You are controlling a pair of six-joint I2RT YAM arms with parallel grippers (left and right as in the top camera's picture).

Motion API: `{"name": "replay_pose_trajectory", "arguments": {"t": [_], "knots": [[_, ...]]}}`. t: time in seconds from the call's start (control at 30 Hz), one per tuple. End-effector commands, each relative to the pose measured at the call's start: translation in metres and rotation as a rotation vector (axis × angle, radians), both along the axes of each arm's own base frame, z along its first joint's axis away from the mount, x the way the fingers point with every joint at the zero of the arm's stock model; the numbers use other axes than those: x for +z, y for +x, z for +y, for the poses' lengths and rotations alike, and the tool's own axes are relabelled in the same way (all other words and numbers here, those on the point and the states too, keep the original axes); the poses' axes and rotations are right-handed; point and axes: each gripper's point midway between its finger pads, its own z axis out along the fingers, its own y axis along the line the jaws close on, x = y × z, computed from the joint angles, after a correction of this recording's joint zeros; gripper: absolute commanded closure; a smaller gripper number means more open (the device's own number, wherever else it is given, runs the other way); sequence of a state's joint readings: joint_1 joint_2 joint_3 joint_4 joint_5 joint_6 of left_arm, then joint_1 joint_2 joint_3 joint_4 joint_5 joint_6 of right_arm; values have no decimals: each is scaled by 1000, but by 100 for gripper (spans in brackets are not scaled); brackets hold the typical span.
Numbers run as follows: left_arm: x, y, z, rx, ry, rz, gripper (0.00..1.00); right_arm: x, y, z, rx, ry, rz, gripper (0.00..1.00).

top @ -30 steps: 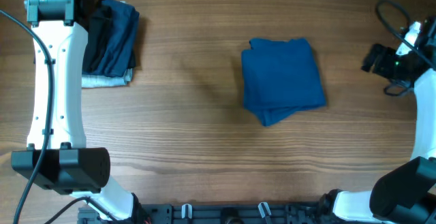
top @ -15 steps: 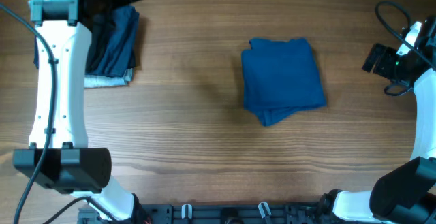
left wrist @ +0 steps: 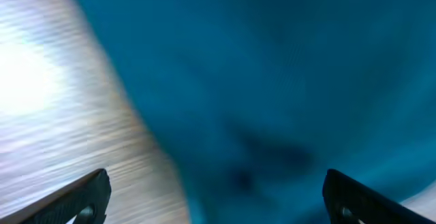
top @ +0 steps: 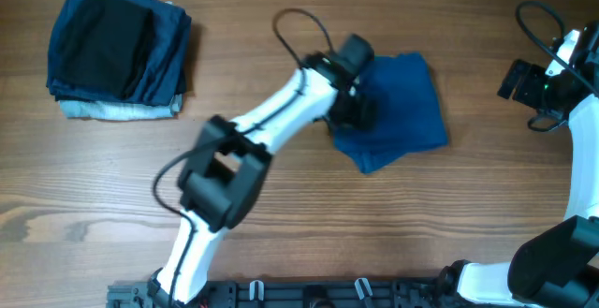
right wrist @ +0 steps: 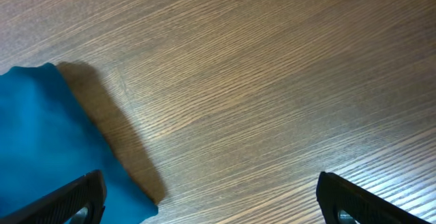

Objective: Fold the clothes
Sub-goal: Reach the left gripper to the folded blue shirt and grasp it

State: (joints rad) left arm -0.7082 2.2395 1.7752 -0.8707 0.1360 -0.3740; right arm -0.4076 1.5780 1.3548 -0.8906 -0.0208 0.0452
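Observation:
The medium-blue shirt (top: 402, 111) lies folded into a rough square right of the table's middle. My left gripper (top: 351, 102) is over the shirt's left edge, open and empty; its wrist view is blurred and shows the blue cloth (left wrist: 286, 81) between the spread fingers (left wrist: 218, 200). My right gripper (top: 513, 79) is at the far right edge, apart from the shirt, open and empty. Its wrist view shows a corner of the shirt (right wrist: 48, 149) at the lower left and bare wood between the fingers (right wrist: 211, 200).
A stack of folded garments (top: 117, 51), black on top of dark blue and pale grey-blue, sits at the far left back. A black cable (top: 299, 27) loops from the left arm. The table is wood-grain (top: 281, 233).
My left arm has swung from the stack at the far left across to the blue shirt's left edge. The stack is uncovered. The right arm has not moved.

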Motion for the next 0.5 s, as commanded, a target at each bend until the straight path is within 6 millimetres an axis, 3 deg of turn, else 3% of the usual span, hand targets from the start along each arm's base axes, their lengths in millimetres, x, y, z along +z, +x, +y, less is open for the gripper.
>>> {"name": "replay_pose_trajectory", "arguments": {"t": [0.0,0.1,0.33,0.47], "knots": [[-20,-7,-4,55,73,-16,0,7,1,-2,-17,-16,-21,0],[-23,-7,-14,53,57,-29,0,7,1,-2,-17,-16,-20,1],[-35,-2,7,174,137,-65,0,7,2,-2,-17,-17,-23,0],[-51,0,5,223,98,-84,2,8,3,-3,-17,-18,-27,1]]}}
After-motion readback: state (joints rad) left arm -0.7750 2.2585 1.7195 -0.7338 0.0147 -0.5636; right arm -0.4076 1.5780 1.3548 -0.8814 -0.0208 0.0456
